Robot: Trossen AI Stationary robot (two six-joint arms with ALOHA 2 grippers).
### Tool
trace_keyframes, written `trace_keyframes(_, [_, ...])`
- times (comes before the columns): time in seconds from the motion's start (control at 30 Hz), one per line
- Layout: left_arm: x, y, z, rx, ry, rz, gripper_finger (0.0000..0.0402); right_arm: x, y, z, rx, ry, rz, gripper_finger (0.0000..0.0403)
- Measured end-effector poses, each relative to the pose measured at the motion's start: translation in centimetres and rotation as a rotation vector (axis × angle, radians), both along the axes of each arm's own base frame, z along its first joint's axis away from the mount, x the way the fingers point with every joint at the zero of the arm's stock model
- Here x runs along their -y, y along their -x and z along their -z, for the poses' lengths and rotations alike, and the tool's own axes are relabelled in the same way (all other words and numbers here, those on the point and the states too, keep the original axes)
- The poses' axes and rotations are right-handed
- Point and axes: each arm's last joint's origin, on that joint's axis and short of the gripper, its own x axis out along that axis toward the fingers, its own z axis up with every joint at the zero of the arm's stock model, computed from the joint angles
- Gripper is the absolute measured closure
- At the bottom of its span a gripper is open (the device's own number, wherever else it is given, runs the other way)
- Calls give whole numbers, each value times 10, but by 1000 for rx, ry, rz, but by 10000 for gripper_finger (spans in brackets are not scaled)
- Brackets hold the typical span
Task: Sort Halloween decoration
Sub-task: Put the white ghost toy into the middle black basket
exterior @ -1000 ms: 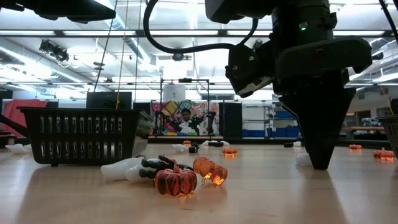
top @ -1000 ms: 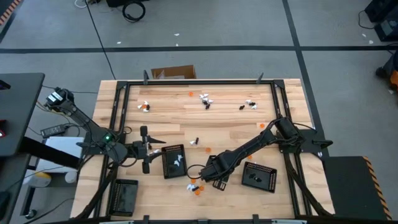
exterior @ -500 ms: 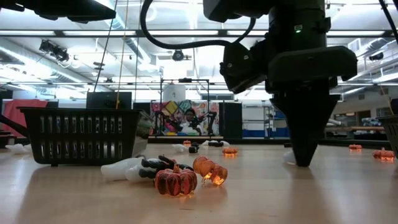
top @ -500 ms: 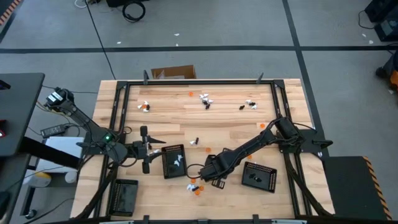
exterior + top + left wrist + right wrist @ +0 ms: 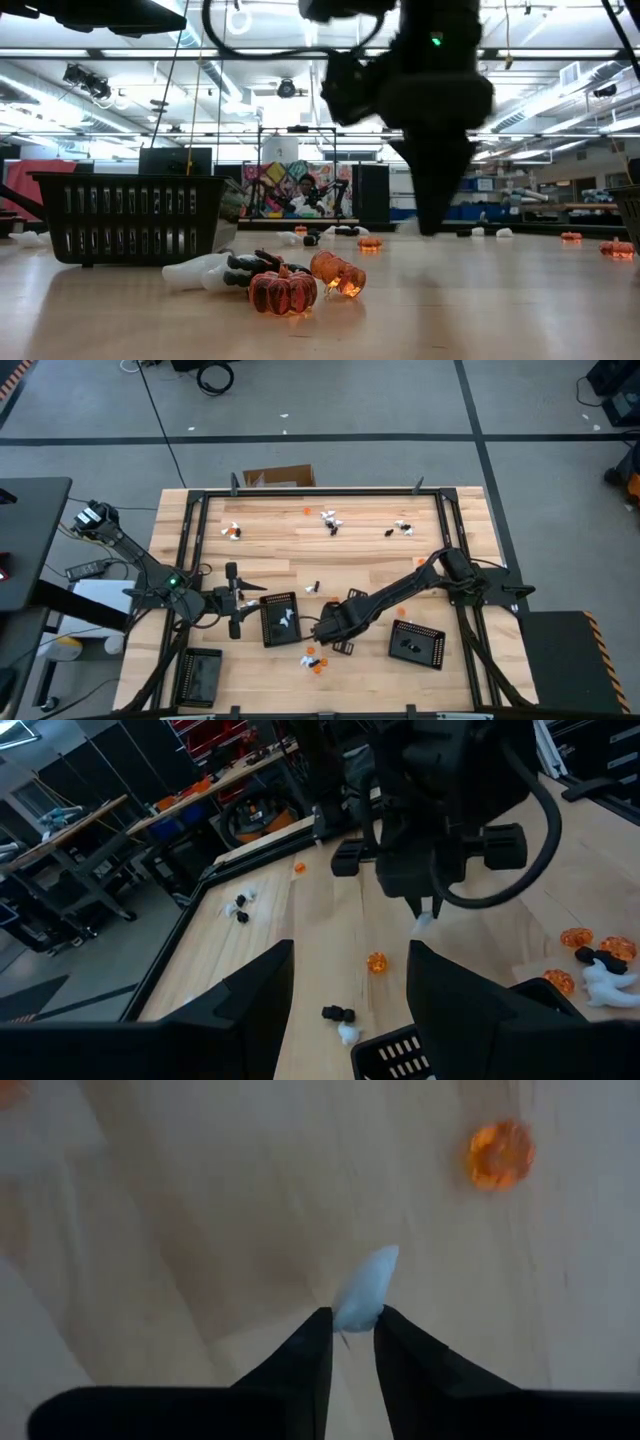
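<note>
From above I see my right gripper [image 5: 322, 628] at the table's [image 5: 370, 560] centre, its fingertips nearly closed on a small white piece [image 5: 362, 1292], smooth, pale and teardrop-shaped, held clear of the wood. At its 6 o'clock lies a cluster of glossy ribbed orange pumpkins [image 5: 283, 291] with white and black bits, and more pieces are scattered toward 12 o'clock [image 5: 330, 520]. My left gripper [image 5: 262, 600] waits parted and empty at 9 o'clock, beside a black tray [image 5: 279, 619].
</note>
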Motion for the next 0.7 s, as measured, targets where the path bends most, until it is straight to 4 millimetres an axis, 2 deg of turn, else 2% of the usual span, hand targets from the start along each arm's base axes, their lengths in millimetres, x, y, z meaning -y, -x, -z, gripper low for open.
trace_keyframes(0.1, [0, 0, 0, 0, 0, 0, 200, -2, -5, -10, 23, -19, -22, 329])
trace_keyframes(0.27, [0, 0, 0, -1, 0, 0, 200, -9, -20, -37, 141, -61, -66, 330])
trace_keyframes(0.47, [0, 0, 1, -16, -30, 4, 200, -16, -51, -58, 464, -107, -195, 330])
trace_keyframes(0.57, [0, 0, 1, -16, -31, 4, 200, -14, -70, -59, 647, -131, -242, 330])
trace_keyframes(0.7, [0, 1, 2, -20, -31, 4, 200, -1, -82, -46, 671, -110, -266, 327])
